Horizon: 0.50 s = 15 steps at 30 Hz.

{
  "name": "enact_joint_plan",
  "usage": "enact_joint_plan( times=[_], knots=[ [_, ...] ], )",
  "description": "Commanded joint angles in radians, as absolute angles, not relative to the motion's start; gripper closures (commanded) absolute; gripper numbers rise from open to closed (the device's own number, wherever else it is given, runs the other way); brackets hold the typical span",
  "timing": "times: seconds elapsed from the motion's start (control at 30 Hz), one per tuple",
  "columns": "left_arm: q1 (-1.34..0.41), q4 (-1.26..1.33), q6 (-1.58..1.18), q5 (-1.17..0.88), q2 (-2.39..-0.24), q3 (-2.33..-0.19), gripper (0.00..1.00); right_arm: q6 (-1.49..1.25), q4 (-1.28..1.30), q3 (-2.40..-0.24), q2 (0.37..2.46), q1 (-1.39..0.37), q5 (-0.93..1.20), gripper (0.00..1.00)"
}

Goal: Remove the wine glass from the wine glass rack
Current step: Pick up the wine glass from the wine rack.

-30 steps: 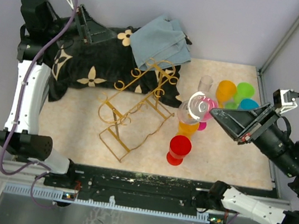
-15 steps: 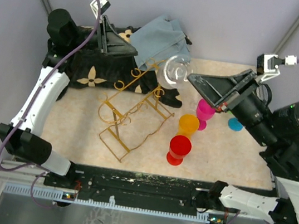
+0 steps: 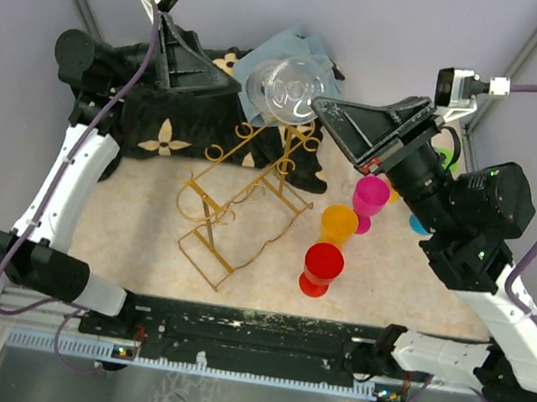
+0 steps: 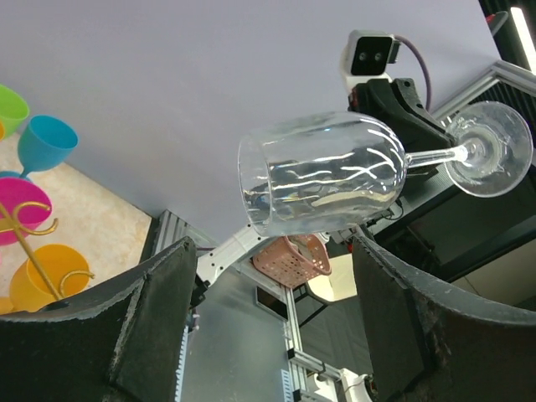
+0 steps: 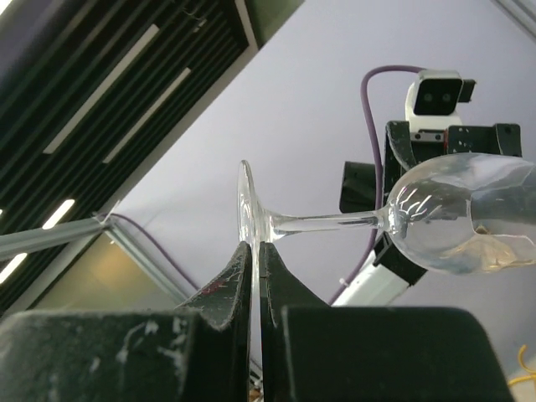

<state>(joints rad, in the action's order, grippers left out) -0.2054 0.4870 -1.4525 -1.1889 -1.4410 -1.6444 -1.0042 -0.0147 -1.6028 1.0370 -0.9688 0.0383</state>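
Right gripper (image 3: 328, 112), raised high, pinches the wine glass (image 3: 287, 88) by its foot, bowl sideways. Left gripper (image 3: 224, 80) gapes wide, facing the bowl. Both have swung closer together behind the rack (image 3: 243, 202).

A wine glass (image 4: 322, 180) lies sideways mid-frame, foot at upper right. Below it the left tool (image 4: 272, 244) gapes wide. Coloured cups (image 4: 42, 142) line the left edge.
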Motion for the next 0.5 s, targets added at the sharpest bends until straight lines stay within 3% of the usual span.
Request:
enact_joint_plan(
  times=[0.0,0.47],
  knots=[
    [-0.201,0.623,-1.553,-1.199,-1.410,-1.636,0.20,-1.001,-0.282,-1.598,1.038,-0.979,0.082,1.00],
    [-0.147,0.744,-1.655,-1.155,-1.410,-1.702,0.22,-1.083,-0.460,-1.475,1.064,-0.979,0.112,1.00]
  ],
)
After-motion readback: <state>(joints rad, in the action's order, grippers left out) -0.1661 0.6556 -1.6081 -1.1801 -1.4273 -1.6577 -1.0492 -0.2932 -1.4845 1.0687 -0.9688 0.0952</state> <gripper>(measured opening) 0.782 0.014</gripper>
